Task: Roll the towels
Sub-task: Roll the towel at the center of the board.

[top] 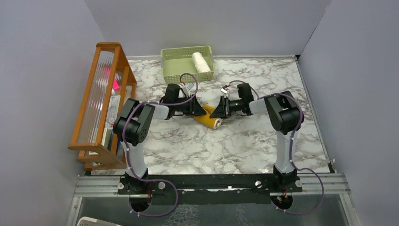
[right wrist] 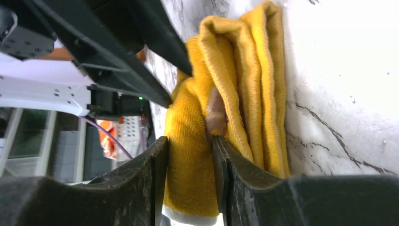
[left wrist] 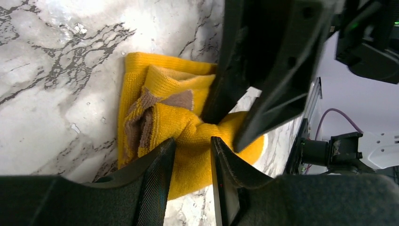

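Note:
The mustard-yellow towel (top: pixel 210 120) lies partly rolled on the marble table (top: pixel 197 146), with a brownish patch (left wrist: pixel 181 100) showing among its folds. My left gripper (top: pixel 200 109) reaches in from the left, its jaws (left wrist: pixel 193 141) squeezing a bunched part of the yellow towel (left wrist: pixel 160 84). From the right comes my right gripper (top: pixel 218 112); its jaws (right wrist: pixel 189 139) stand apart around one fold of the yellow towel (right wrist: pixel 244 80), with further layers outside one finger. The cream-white towel (top: pixel 201 62) sits rolled inside the green basket (top: pixel 175 66).
The basket stands at the back of the table. A wooden rack (top: pixel 101 103) with a ribbed panel stands along the left edge. Grey walls close in the left, back and right sides. A metal rail (top: pixel 211 182) carries both arm bases at the near edge.

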Available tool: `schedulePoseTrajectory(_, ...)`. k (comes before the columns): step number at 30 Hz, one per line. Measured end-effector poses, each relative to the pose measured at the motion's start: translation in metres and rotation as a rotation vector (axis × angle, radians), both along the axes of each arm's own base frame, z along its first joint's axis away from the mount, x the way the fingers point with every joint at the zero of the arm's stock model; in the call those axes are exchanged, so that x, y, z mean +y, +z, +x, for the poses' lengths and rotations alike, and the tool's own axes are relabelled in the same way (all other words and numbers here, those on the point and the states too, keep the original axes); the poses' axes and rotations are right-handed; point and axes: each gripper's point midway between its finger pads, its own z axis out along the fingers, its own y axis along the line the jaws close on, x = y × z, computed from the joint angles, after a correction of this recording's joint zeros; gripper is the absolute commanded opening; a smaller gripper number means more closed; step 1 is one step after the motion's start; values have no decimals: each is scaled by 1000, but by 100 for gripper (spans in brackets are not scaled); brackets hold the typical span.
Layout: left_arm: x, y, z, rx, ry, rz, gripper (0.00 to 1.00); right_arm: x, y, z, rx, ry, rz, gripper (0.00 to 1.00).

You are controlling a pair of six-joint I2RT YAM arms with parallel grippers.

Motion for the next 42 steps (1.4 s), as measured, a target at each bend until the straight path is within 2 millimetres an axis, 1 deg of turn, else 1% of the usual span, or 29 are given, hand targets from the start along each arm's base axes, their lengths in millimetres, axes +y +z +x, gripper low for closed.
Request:
schedulePoseTrajectory(3,-2,-8,4,6,7,-6,37,-2,7,4,-101,5,-29,46)
schedulePoseTrajectory(6,-6,-7,8,-8,9,-12,37,-6,23,10,-294,5,-93,49)
schedulePoseTrajectory(8,-7,-8,9,-13,10,-16,37,-10,43,16,-497,-4,-140,51)
schedulePoseTrajectory(9,-8,-8,9,-16,11,-17,37,-12,56,14,-627,-5,-170,51)
schedulePoseTrajectory(10,-8,-8,9,-17,12,-17,37,-12,68,12,-722,0,-183,51)
schedulePoseTrajectory(12,-8,-8,9,-16,13,-17,37,-5,90,5,-944,27,-213,51)
schedulePoseTrajectory(14,-8,-8,10,-16,13,-17,37,7,102,-4,-1140,73,-251,51)
schedulePoseTrajectory(16,-9,-8,11,-16,14,-16,37,17,97,-7,-1248,115,-308,51)
schedulePoseTrajectory(19,-9,-9,12,-17,13,-17,37,25,66,-12,-1341,199,-443,51)
schedulePoseTrajectory(22,-10,-9,12,-17,13,-16,37,20,30,-14,-1372,272,-583,51)
schedulePoseTrajectory(23,-10,-9,12,-16,13,-16,37,16,20,-15,-1375,291,-623,51)
schedulePoseTrajectory(25,-10,-9,12,-16,13,-15,37,10,9,-12,-1391,318,-683,50)
schedulePoseTrajectory(27,-9,-9,13,-15,14,-13,37,6,4,-8,-1411,331,-722,49)
schedulePoseTrajectory(29,-9,-9,14,-18,16,-9,37,4,2,-5,-1426,338,-752,44)
schedulePoseTrajectory(30,-9,-9,14,-18,17,-7,37,3,1,-3,-1431,341,-766,40)
schedulePoseTrajectory(31,-9,-9,14,-19,17,-6,37,3,1,-1,-1437,342,-780,34)
schedulePoseTrajectory(33,-9,-9,15,-17,17,-4,37,2,0,4,-1443,337,-810,17)
schedulePoseTrajectory(34,-9,-9,15,-16,17,-2,38,1,1,6,-1445,331,-826,10)
schedulePoseTrajectory(36,-9,-7,17,-19,17,2,40,1,1,12,-1437,311,-857,3)
schedulePoseTrajectory(38,-10,-5,20,-18,16,8,41,0,2,17,-1424,287,-877,1)
schedulePoseTrajectory(42,-4,4,25,-6,23,26,47,2,3,19,-1363,229,-858,1)
